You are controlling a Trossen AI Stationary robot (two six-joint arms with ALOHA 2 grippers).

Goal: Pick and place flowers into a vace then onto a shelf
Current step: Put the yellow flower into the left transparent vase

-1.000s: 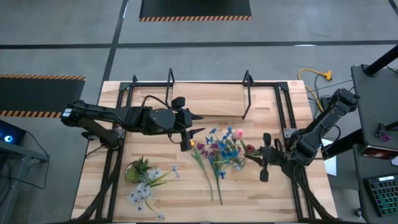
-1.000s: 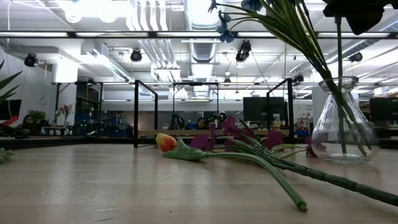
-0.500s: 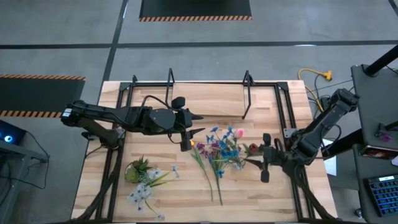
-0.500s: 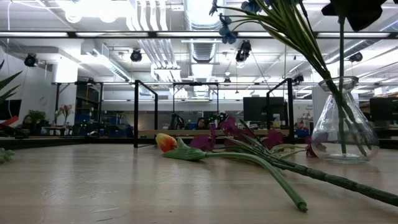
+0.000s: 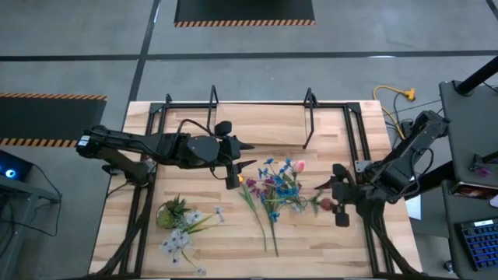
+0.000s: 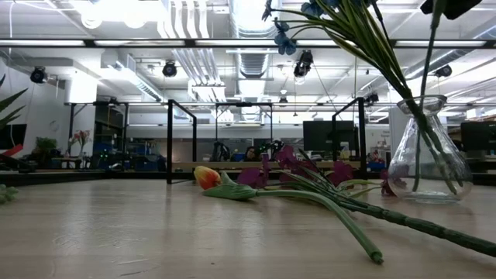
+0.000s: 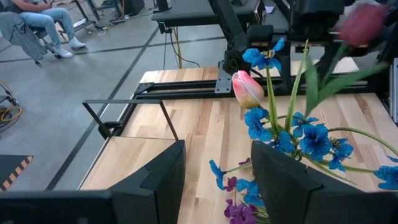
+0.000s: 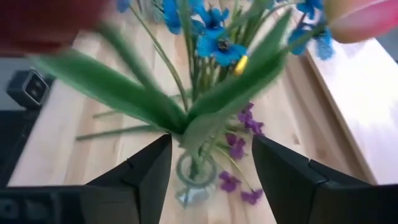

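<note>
1. The right gripper (image 5: 336, 193) hangs just beside the vase (image 6: 425, 161), near the right side of the table (image 5: 194, 257). Its jaws stand wide apart, and nothing is held between them.
2. A dark red flower (image 5: 326, 204) sits right by that gripper. Its stem leans down into the vase with the blue and pink flowers (image 5: 282, 180).
3. My guess is that this flower has just been let go into the vase.
4. To do this step well, the right gripper should go straight up and away. It should not brush the leaves, or the flower may tip out.
5. The vase is light glass and full of tall stems, so a bump could knock it over.
6. The left gripper (image 5: 247, 159) waits near the middle of the table, close to the bunch. Its jaws are partly open, and they hold nothing.
7. More flowers lie flat on the table beside the vase. White ones (image 5: 177, 239) lie by the potted plant (image 5: 169, 211). They still need to go in.
8. The shelf (image 5: 257, 120) stands at the far side of the table, with nothing on it yet.
</note>
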